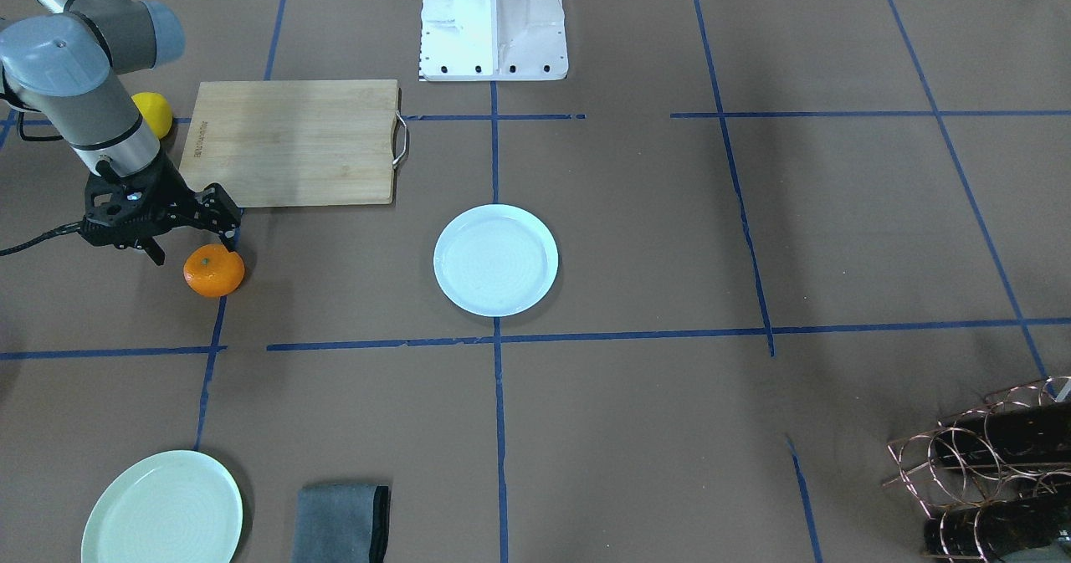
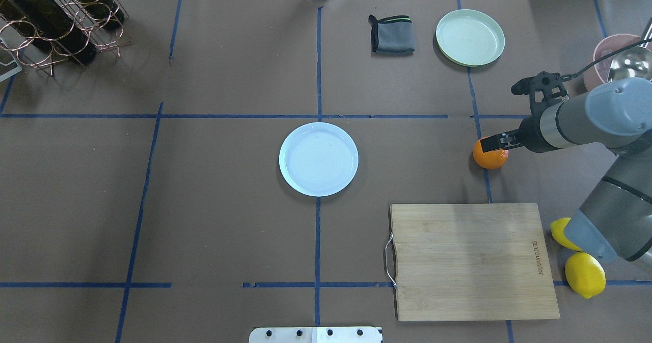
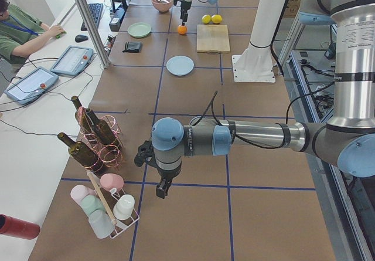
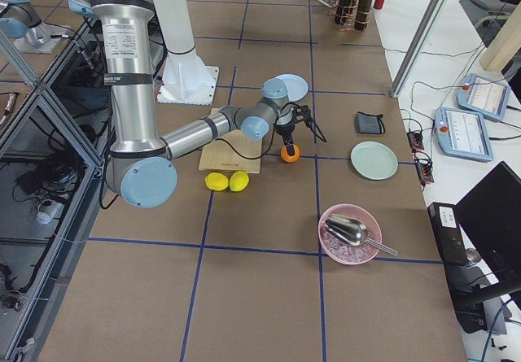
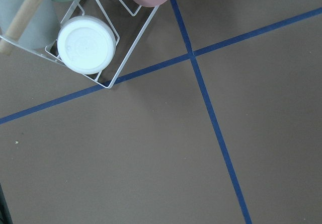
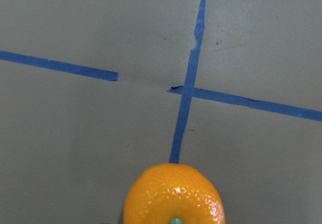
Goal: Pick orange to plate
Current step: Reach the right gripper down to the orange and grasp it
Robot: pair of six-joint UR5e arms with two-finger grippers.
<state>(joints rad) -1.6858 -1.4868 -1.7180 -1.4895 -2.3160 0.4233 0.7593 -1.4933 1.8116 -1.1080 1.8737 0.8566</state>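
The orange [image 1: 214, 270] lies on the brown table beside a blue tape line, also seen from above [image 2: 490, 155]. My right gripper [image 1: 192, 245] hangs just over it, open, one finger [image 1: 224, 218] above the fruit's top edge and the other off to its side; nothing is held. In the right wrist view the orange [image 6: 173, 196] fills the bottom centre with its green stem dot up. The pale bluish-white plate [image 2: 318, 159] sits bare at the table's middle, well apart from the fruit. My left gripper [image 3: 160, 190] hovers over the far end of the table; I cannot tell its state.
A wooden cutting board [image 2: 471, 261] lies close to the orange, with two lemons [image 2: 585, 274] past it under the right arm. A mint-green plate [image 2: 469, 37], a grey cloth [image 2: 391, 34], a pink bowl [image 4: 348, 233], a bottle rack [image 2: 51, 22] and a cup rack [image 5: 85, 43] stand around.
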